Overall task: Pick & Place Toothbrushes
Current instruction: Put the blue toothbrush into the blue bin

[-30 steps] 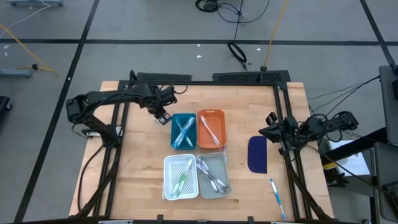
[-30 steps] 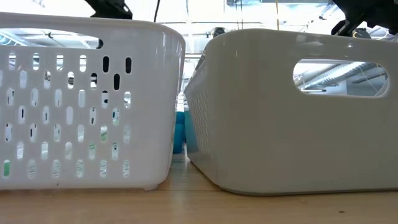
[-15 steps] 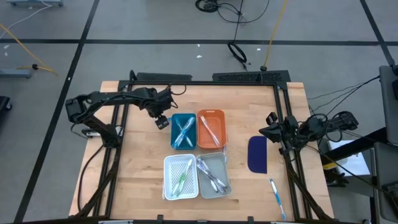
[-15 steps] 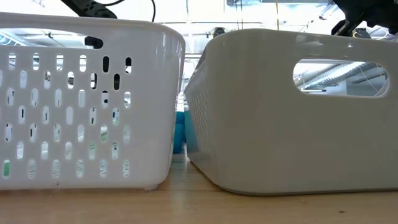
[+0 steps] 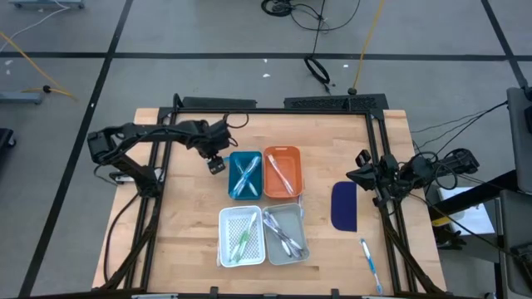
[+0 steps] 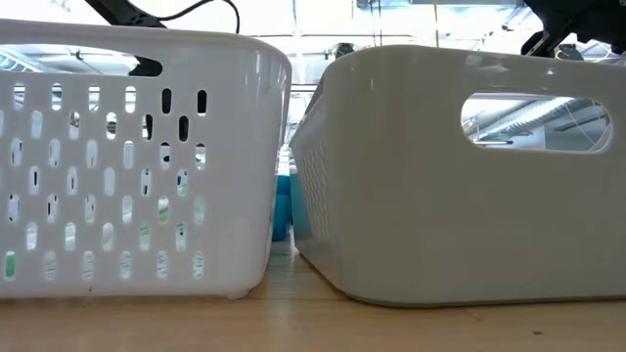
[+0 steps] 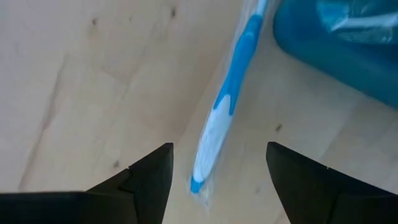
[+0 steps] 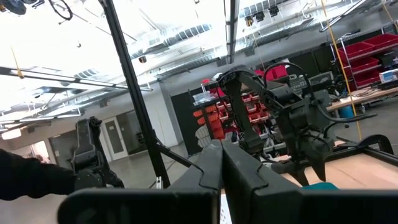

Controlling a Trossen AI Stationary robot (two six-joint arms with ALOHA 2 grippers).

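Left gripper (image 7: 217, 163) opened, moving down toward blue toothbrush (image 7: 227, 106).

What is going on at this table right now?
A two-armed robot is sorting toothbrushes into four small trays. The left gripper hangs open beside the blue tray, above a blue-and-white toothbrush that lies on the wooden table next to that tray and is not held. The right gripper waits shut at the table's right edge, near a dark blue pad. One more toothbrush lies loose near the front right corner. The blue, orange, white and grey trays all hold toothbrushes already.
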